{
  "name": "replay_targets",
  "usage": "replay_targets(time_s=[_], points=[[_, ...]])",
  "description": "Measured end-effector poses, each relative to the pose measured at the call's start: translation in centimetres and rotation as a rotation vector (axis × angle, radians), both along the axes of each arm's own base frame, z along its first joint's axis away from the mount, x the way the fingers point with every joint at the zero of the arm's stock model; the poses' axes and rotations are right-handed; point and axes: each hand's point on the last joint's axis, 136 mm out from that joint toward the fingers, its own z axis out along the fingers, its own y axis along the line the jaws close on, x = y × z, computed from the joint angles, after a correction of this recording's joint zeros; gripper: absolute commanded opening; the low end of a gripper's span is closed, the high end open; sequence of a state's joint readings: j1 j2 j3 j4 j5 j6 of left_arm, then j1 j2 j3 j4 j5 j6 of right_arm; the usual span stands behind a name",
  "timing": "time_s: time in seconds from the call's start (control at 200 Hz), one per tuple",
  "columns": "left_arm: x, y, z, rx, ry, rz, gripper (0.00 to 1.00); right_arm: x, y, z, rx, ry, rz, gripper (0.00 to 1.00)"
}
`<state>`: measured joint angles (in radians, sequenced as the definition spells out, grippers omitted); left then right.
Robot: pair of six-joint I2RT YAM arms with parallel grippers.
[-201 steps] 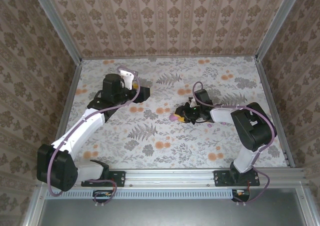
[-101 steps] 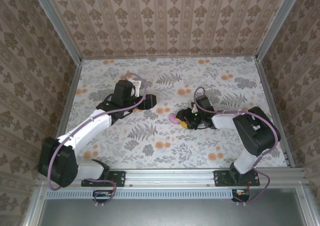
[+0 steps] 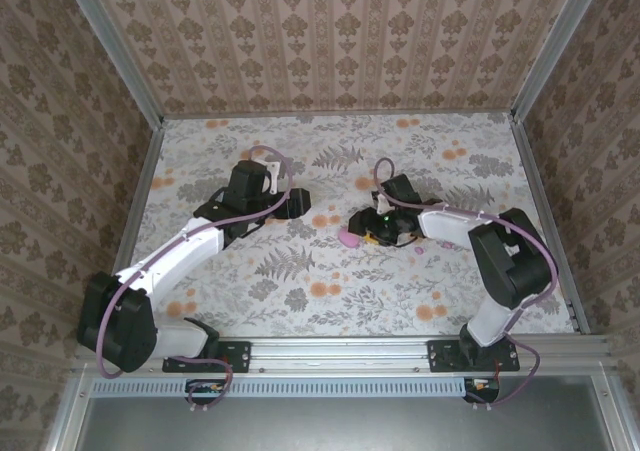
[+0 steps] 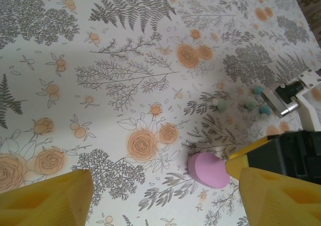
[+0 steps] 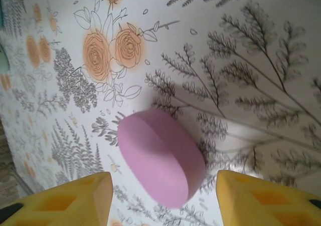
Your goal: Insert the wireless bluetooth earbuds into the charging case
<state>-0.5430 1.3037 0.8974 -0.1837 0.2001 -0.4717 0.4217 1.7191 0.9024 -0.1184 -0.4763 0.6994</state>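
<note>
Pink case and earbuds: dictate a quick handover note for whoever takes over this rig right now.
Left gripper: open, holding nothing, aimed across the table toward the pink charging case.
Right gripper: open, one finger on each side of the case, with gaps on both sides, so not clamped.
Case: lying on the table, looks shut.
Earbuds: four tiny teal and mint buds loose on the table beyond the case.
Done: no bud is seated.
Left: grip and open the case, then pick up the buds and seat them.
</note>
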Motion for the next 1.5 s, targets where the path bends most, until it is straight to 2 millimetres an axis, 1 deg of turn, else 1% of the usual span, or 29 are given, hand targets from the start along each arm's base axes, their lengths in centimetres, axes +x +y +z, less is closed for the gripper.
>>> replay_targets(time_s=[0.095, 0.2, 0.36, 0.415, 0.49, 0.595, 0.705, 0.82, 0.96, 1.1, 1.165, 1.21, 1.245, 1.31, 1.345, 1.495], points=[[-0.1, 0.4, -0.1, 0.013, 0.001, 0.013, 0.78, -0.2, 0.4, -1.0, -0.014, 0.019, 0.042, 0.57], [-0.3, 1.0, 0.1, 0.019, -0.015, 0.03, 0.78, -1.4, 1.1, -1.4, -0.016, 0.044, 0.083, 0.57], [-0.4, 1.7, 0.4, 0.03, -0.034, 0.056, 0.78, -3.5, 3.8, -1.0, 0.005, 0.05, 0.174, 0.57], [-0.3, 1.9, 0.4, 0.032, -0.037, 0.065, 0.78, -4.0, 4.9, -0.8, 0.009, 0.048, 0.205, 0.57], [0.0, 2.3, 0.4, 0.039, -0.037, 0.081, 0.78, -4.0, 6.4, -0.4, 0.013, 0.038, 0.251, 0.57], [0.2, 3.2, 0.3, 0.052, -0.034, 0.108, 0.78, -3.5, 8.9, 0.3, 0.023, 0.008, 0.318, 0.57], [0.2, 4.3, 0.6, 0.06, -0.048, 0.142, 0.78, -3.2, 10.3, 0.9, 0.015, -0.024, 0.372, 0.58], [-0.1, 5.5, 1.2, 0.055, -0.07, 0.181, 0.78, -2.7, 10.0, 1.4, -0.026, -0.062, 0.414, 0.58], [-0.5, 6.7, 1.5, 0.05, -0.089, 0.219, 0.78, -1.6, 9.4, 2.8, -0.046, -0.142, 0.479, 0.61], [-0.7, 7.0, 1.7, 0.046, -0.097, 0.228, 0.78, 0.1, 7.5, 4.4, -0.079, -0.272, 0.537, 0.65], [-0.7, 7.1, 1.8, 0.045, -0.1, 0.228, 0.78, 1.0, 6.5, 4.9, -0.111, -0.363, 0.598, 0.67], [-0.8, 7.1, 1.9, 0.043, -0.102, 0.227, 0.79, 1.5, 5.9, 4.8, -0.143, -0.426, 0.649, 0.71], [-0.8, 7.1, 1.9, 0.043, -0.104, 0.227, 0.79, 1.8, 5.4, 4.6, -0.173, -0.475, 0.695, 0.71], [-0.9, 7.1, 2.1, 0.044, -0.113, 0.223, 0.79, 1.6, 4.9, 4.1, -0.219, -0.542, 0.798, 0.71], [-0.9, 7.1, 2.2, 0.044, -0.118, 0.221, 0.79, 1.4, 4.7, 3.8, -0.24, -0.58, 0.858, 0.73], [-1.0, 7.2, 2.5, 0.047, -0.13, 0.215, 0.79, 0.9, 3.9, 3.4, -0.325, -0.682, 1.079, 0.7]])
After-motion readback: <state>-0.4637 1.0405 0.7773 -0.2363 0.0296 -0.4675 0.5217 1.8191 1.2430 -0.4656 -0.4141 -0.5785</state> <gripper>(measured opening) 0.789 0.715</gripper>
